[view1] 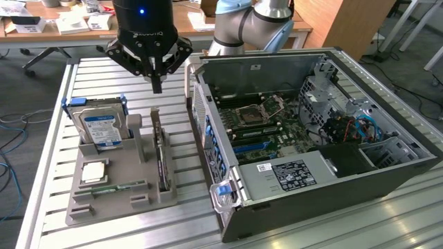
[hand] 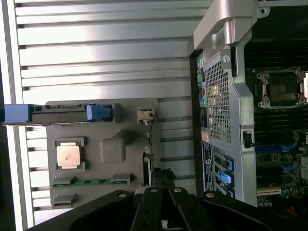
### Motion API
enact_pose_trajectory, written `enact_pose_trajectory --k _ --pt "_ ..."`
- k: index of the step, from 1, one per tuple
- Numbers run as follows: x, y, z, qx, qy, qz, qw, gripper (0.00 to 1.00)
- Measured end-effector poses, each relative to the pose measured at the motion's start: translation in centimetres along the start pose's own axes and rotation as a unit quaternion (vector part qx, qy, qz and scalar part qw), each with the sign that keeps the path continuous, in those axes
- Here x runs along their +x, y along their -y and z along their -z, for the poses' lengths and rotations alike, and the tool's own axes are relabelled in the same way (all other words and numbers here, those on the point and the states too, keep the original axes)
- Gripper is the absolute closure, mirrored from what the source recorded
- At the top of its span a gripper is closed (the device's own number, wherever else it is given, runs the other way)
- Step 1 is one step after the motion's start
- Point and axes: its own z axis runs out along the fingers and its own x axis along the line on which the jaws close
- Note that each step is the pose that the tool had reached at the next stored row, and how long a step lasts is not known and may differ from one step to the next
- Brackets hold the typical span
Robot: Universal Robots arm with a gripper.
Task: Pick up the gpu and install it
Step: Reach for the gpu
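The gpu (view1: 161,158) is a thin dark card standing on its edge in a slot on the side of the grey holder (view1: 121,199) nearest the case. Its silver bracket end (view1: 155,118) sticks up at the far end. My gripper (view1: 157,85) hangs above the slatted table, a little beyond and above that bracket. Its fingers are shut together with nothing between them. In the wrist view the gpu (hand: 146,166) shows edge-on just ahead of my gripper (hand: 161,188). The open computer case (view1: 387,171) lies on the exterior view's right with its motherboard (view1: 260,124) exposed.
The holder also carries a silver hard drive (view1: 100,128) in blue rails, a square processor (view1: 93,172) and a green memory stick (view1: 114,188). The case's back panel (hand: 219,101) stands close beside the holder. Desks with clutter (view1: 62,23) stand behind the slatted metal table (view1: 104,72).
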Motion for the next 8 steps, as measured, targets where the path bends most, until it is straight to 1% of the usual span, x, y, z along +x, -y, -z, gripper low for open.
enact_pose_trajectory --k 8 --pt "0.1 1.47 0.07 0.0000 0.0000 0.000 1.0000 0.89"
